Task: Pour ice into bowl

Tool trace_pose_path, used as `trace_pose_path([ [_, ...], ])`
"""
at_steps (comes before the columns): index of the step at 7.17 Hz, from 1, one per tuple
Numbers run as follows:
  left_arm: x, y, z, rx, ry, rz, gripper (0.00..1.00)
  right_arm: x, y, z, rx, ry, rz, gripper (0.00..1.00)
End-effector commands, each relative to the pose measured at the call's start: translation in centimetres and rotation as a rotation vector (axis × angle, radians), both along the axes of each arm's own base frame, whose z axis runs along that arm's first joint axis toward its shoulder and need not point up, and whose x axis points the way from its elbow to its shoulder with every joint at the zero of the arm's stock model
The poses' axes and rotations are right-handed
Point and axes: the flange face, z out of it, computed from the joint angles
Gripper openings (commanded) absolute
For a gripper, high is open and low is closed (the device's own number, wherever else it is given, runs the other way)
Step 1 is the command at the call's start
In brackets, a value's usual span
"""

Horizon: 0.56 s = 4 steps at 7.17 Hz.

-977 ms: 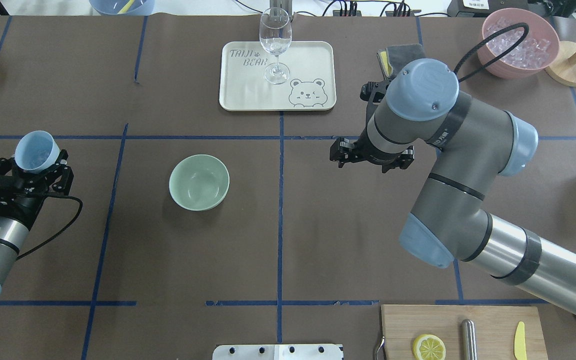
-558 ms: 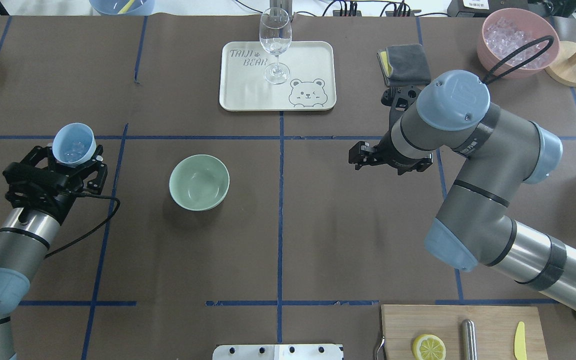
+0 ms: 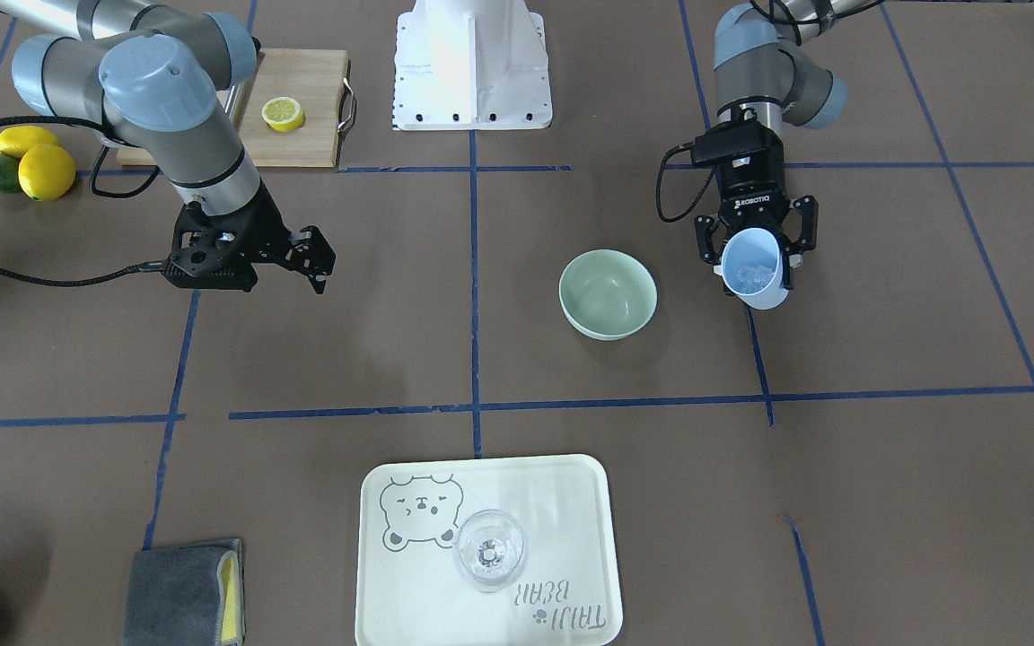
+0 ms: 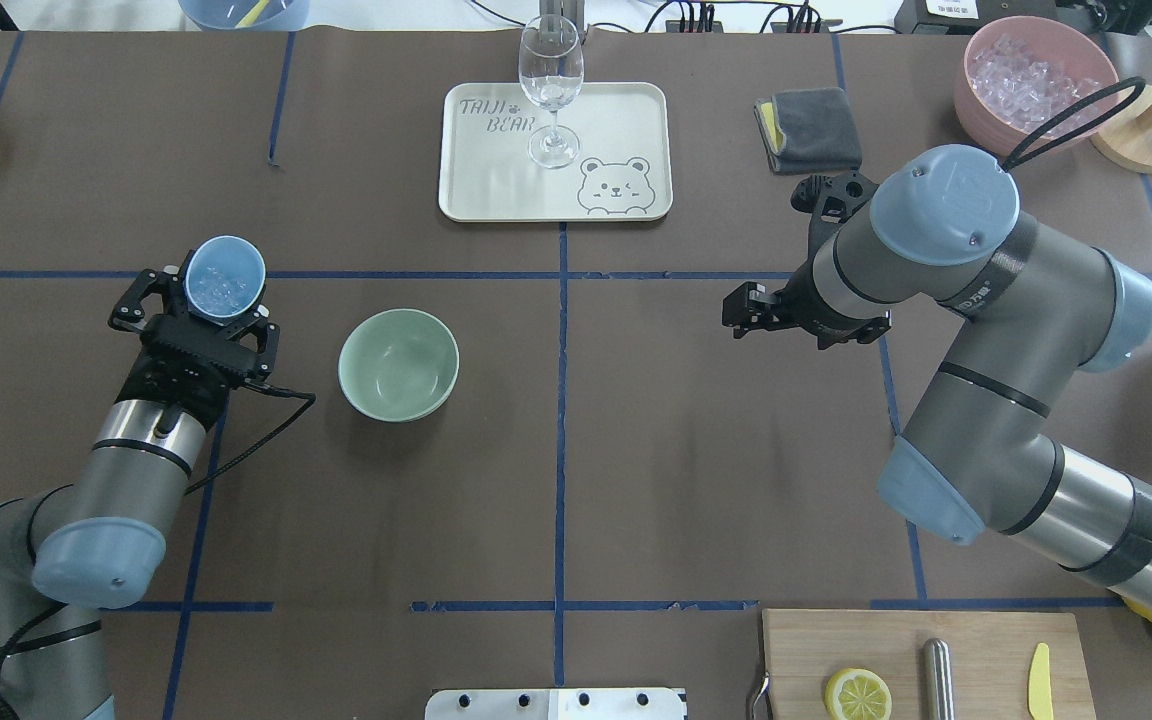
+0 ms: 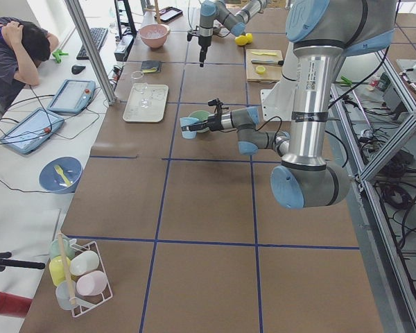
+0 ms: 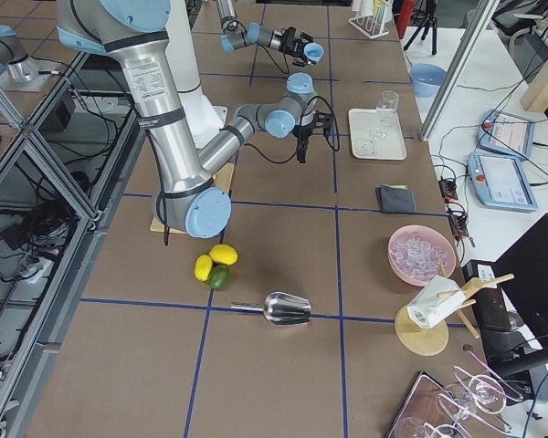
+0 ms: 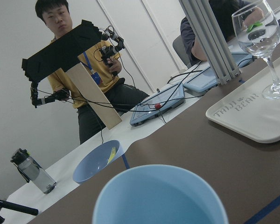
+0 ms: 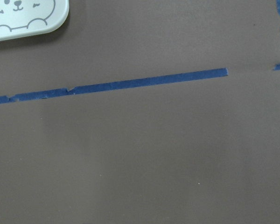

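The pale mint-green bowl (image 4: 398, 364) stands empty on the brown table, also in the front view (image 3: 608, 294). My left gripper (image 4: 208, 305) is shut on a light blue cup (image 4: 224, 278) and holds it left of the bowl, apart from it. The cup holds a few clear ice cubes (image 4: 219, 290), also seen in the front view (image 3: 753, 272). The cup's rim fills the bottom of the left wrist view (image 7: 161, 196). My right gripper (image 4: 804, 325) is open and empty, well right of the bowl.
A cream tray (image 4: 626, 120) with a wine glass (image 4: 550, 85) stands at the back centre. A pink container of ice (image 4: 1034, 85) and a grey cloth (image 4: 808, 128) are back right. A cutting board (image 4: 921, 665) with a lemon half lies front right.
My left arm has swung right with the cup, closer to the bowl. My right arm has drawn back to the right, away from the table's middle.
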Motion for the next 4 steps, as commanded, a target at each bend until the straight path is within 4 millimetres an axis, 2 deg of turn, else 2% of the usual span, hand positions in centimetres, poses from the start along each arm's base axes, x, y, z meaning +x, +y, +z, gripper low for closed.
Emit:
trace_pose_path([
  [1, 5.1, 0.7, -2.9, -0.048, -0.2, 0.03, 0.0, 0.2, 0.0, 0.4, -0.003, 0.005, 0.003, 1.0],
  [2, 6.9, 1.6, -4.3, -0.049, -0.256, 0.038, 0.0, 0.2, 0.0, 0.4, -0.002, 0.004, 0.005, 1.0],
  [4, 8.3, 2.9, -5.5, -0.082, -0.413, 0.063, 0.0, 0.3, 0.0, 0.6, -0.004, 0.005, 0.008, 1.0],
])
